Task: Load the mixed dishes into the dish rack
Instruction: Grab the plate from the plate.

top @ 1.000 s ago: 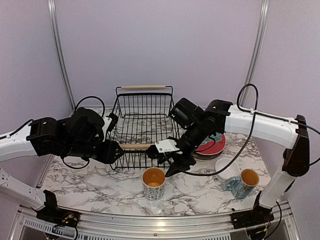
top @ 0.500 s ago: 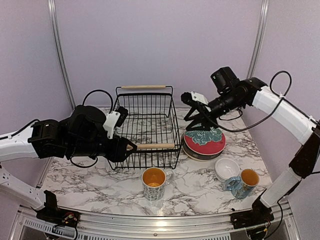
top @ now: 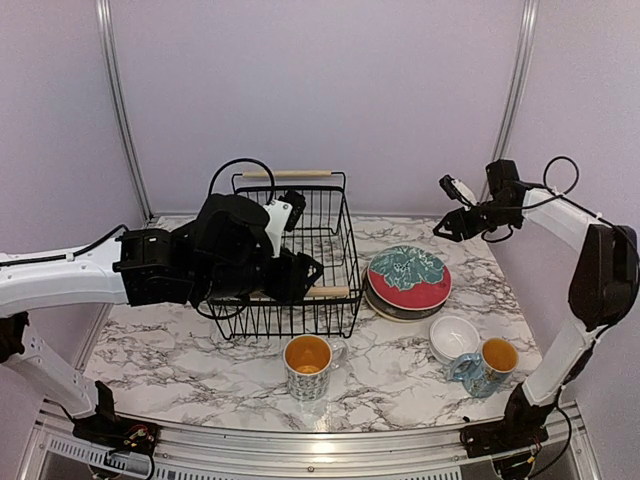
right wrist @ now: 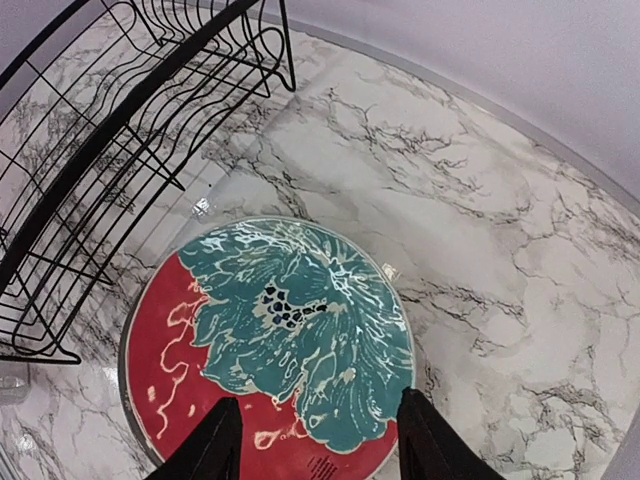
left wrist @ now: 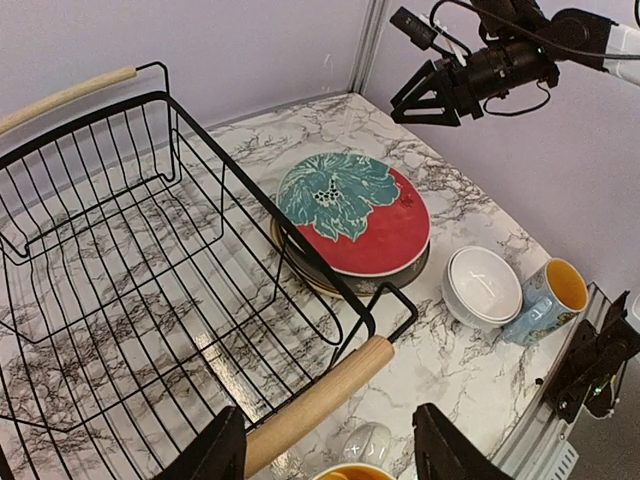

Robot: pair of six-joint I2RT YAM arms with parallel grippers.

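Note:
The dish rack [top: 345, 250] [left wrist: 150, 250], a black wire basket with wooden handles, stands mid-table with nothing inside. My left gripper [top: 303, 272] [left wrist: 330, 412] hovers open over its near handle [left wrist: 315, 400], holding nothing. To the rack's right, the red plate with a teal leaf [top: 410, 277] [left wrist: 355, 215] [right wrist: 270, 340] tops a stack of plates. My right gripper [top: 446, 226] [right wrist: 318, 400] hangs open behind that plate, empty. White bowls [top: 455, 335] [left wrist: 483, 285] sit nested beside one mug [top: 485, 365] [left wrist: 545, 300]. Another mug [top: 308, 365] stands in front of the rack.
A dark plate rim [top: 385, 308] shows under the red plate. The marble table [top: 180, 370] ends at a metal rail along the front. Purple walls and two upright poles close the back. The right arm's cable loops near its wrist.
The right arm has moved from beside the front mug and swung back to the far right, behind the plates. The left arm has moved right over the rack's near handle, jaws wider.

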